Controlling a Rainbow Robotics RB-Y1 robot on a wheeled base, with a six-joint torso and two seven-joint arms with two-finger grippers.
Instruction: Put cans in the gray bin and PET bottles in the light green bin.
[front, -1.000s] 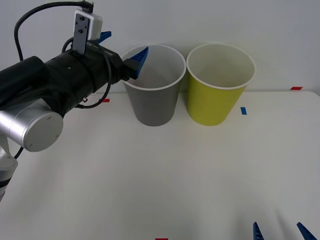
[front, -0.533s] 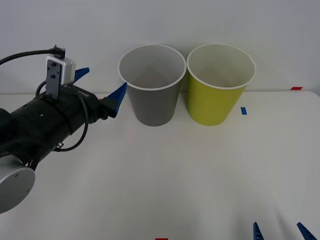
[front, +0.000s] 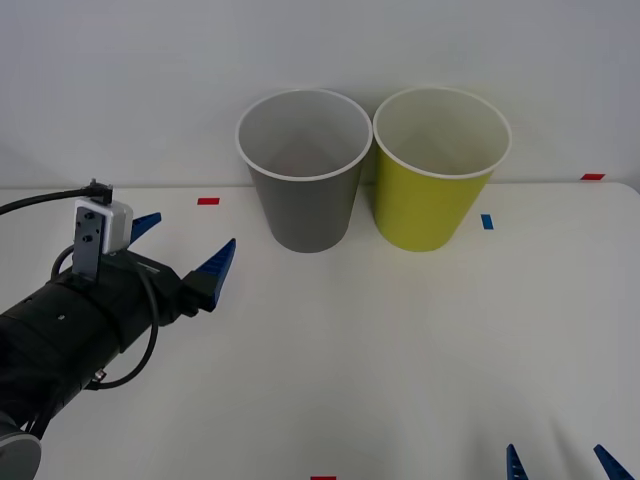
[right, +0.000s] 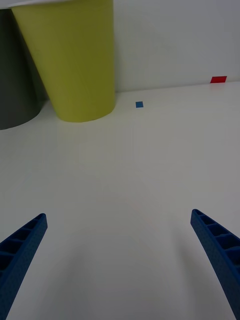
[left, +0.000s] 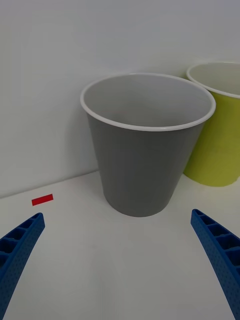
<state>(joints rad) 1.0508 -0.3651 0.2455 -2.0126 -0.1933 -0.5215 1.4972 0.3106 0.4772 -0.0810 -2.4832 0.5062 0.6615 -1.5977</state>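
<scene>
The gray bin (front: 303, 190) stands upright at the back of the white table, with the light green bin (front: 438, 190) touching it on the right. My left gripper (front: 187, 240) hovers open and holds nothing, to the left of the gray bin and nearer to me. From the left wrist, the gray bin (left: 145, 155) lies straight ahead between the blue fingers (left: 20, 247), with the light green bin (left: 220, 145) beside it. My right gripper (front: 558, 462) hovers open at the table's front right edge, facing the light green bin (right: 75, 60). The cans and PET bottles are out of view.
Small tape marks lie on the table: red (front: 208, 201) left of the gray bin, blue (front: 487, 221) right of the green bin, red (front: 593, 176) at the far right. A white wall rises close behind the bins.
My left arm has drawn back from the gray bin's rim, moving down and to the left toward the table's near side, open throughout. The right gripper has stayed still.
</scene>
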